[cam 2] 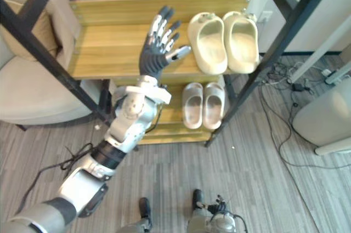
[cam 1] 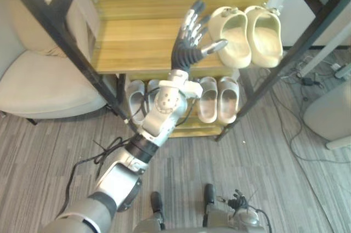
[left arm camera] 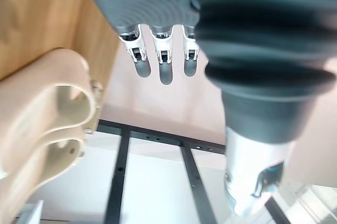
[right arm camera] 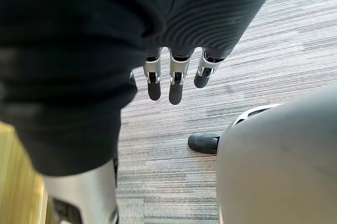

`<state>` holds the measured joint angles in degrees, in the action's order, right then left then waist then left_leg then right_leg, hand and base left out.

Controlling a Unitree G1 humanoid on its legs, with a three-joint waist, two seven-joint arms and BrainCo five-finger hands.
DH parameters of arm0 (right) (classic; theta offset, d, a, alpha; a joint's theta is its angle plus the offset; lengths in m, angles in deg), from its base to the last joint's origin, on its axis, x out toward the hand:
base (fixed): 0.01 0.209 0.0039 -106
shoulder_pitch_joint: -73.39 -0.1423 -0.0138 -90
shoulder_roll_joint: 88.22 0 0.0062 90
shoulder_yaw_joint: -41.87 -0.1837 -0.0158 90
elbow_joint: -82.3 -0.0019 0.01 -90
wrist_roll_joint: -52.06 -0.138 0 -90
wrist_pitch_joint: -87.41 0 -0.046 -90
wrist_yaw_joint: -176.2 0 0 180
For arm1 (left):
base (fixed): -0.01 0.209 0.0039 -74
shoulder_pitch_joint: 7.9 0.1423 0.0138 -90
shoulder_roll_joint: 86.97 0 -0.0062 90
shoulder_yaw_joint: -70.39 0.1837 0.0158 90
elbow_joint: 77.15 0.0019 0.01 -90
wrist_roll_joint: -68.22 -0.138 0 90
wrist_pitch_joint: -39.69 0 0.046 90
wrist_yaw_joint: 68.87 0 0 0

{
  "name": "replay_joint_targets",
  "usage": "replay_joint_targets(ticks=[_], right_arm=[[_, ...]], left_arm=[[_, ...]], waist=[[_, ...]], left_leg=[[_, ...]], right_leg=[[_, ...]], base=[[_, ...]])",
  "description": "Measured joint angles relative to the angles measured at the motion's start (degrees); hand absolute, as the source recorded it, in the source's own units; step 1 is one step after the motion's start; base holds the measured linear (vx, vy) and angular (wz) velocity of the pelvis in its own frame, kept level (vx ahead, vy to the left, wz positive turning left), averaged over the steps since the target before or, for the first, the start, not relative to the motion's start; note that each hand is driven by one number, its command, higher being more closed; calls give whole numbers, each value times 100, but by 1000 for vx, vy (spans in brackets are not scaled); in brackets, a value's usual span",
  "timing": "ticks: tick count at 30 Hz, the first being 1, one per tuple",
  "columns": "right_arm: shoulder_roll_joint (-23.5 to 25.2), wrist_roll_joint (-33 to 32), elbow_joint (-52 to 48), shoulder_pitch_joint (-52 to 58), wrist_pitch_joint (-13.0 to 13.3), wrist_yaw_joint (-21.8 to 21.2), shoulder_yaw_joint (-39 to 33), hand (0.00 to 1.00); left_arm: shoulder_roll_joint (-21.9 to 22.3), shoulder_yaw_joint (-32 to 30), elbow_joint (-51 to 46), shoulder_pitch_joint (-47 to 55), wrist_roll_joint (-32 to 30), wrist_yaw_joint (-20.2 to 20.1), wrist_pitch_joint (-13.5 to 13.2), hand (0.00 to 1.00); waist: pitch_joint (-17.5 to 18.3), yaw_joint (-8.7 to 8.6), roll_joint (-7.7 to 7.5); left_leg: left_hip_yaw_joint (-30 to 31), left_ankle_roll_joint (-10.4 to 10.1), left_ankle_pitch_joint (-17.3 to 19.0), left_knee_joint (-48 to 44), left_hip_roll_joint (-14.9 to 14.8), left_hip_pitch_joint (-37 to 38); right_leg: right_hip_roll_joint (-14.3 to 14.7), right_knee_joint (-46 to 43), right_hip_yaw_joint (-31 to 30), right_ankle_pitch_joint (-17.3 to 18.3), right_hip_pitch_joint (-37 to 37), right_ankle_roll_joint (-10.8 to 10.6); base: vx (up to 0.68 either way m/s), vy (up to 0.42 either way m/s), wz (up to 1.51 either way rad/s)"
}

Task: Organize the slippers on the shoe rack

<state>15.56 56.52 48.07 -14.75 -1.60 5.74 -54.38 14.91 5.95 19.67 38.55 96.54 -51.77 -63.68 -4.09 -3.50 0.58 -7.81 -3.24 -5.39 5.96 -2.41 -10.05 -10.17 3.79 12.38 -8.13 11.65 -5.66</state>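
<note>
Left hand [cam 1: 185, 46] is up over the shoe rack [cam 1: 67, 31] with its fingers fanned out straight, nothing in it. The thumb sticks out toward the cream slippers [cam 1: 248, 34]. From the head views it lines up with the heel of the nearer one, but I honestly can't tell if it touches. In the left wrist view the fingers are apart from the slippers.

That cream pair sits side by side on the right end of the top shelf [cam 1: 131, 41], toes toward the back. The rest of that shelf is bare wood.

On the lower shelf [cam 1: 193, 129] there's a pair of pale slippers [cam 1: 218, 98] under the cream ones. Beside them sit what look like grey slippers [cam 1: 136, 100], mostly hidden behind the arm and the rack's black post, so hard to make out.

Right hand [right arm camera: 175, 84] hangs low over the grey carpet [right arm camera: 263, 50], fingers loose and straight, holding nothing.

A cream armchair [cam 1: 44, 85] sits left of the rack, cut off at the edge. Something white [cam 1: 329, 113] on the right is cut off too, can't tell what.
</note>
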Motion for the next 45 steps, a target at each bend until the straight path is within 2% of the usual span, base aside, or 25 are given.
replay_joint_targets(ticks=[4, 10, 15, 20, 22, 27, 29, 33, 39, 45], right_arm=[[-35, 3, 47, -10, -32, -9, 40, 0], [-110, 4, 210, -73, -59, -5, 252, 0], [-137, 5, 260, -101, -98, 9, 424, 0], [-65, 12, 263, -192, -101, 8, 620, 0], [-20, 16, 263, -208, -98, 6, 686, 0], [-40, 210, 264, -246, -92, 7, 707, 0], [-56, 231, 270, -243, -88, 6, 708, 0], [-113, 237, 401, -206, -33, -5, 704, 0], [-588, 217, 400, -205, 70, -127, 444, 0], [-484, 218, 400, -246, 73, -187, 418, 0]], left_arm=[[97, 179, -311, 459, 16, -147, 2, 0], [62, 319, -402, 1145, 58, -414, 81, 0], [-164, 356, -386, 2427, 91, -754, 309, 0], [-401, 45, -130, 3719, 94, -1026, 508, 0], [-425, -317, 245, 4336, 60, -1134, 584, 0], [-464, -804, 1171, 4987, -305, -1337, 746, 0], [-449, -930, 1636, 5041, -471, -1385, 769, 0], [-417, -1454, 2727, 5036, -982, -1382, 795, 0], [-423, -2015, 3855, 4920, -1569, -1337, 805, 0], [-382, -2126, 4220, 4968, -2052, -1223, 878, 0]], waist=[[53, 38, 79], [61, 117, 90], [92, 236, 139], [92, 361, 141], [91, 396, 138], [90, 526, 125], [76, 531, 105], [67, 545, -26], [58, 534, -48], [30, 543, -90]], left_leg=[[242, 3, -41, -1, 20, 12], [489, 8, -88, -3, 41, 21], [707, 3, -100, -2, 77, 134], [907, -68, -57, -2, 75, 223], [1014, -83, -53, -2, 39, 227], [1069, -100, -42, -3, 13, 239], [1123, -90, -46, -3, 15, 286], [1165, -120, -17, -3, 11, 408], [1149, -123, -14, -4, 13, 422], [1029, -195, 96, -2, -42, 530]], right_leg=[[-36, 3, 299, 73, -180, -20], [-55, 26, 588, 86, -365, -31], [-53, 130, 908, 145, -688, -13], [-12, 154, 1113, 253, -888, -9], [12, 168, 1221, 308, -963, 1], [43, 167, 1283, 340, -1001, -40], [43, 164, 1368, 350, -1083, -47], [68, 169, 1403, 420, -1210, -53], [73, 148, 1390, 429, -1228, -57], [121, 164, 1247, 534, -1272, -52]], base=[[21, 21, 30], [24, 21, 26], [29, 16, 25], [19, 5, 22], [16, -12, 23], [34, -13, 7], [49, -12, 15], [41, -9, 5], [11, -1, -1], [-6, -4, -9]])
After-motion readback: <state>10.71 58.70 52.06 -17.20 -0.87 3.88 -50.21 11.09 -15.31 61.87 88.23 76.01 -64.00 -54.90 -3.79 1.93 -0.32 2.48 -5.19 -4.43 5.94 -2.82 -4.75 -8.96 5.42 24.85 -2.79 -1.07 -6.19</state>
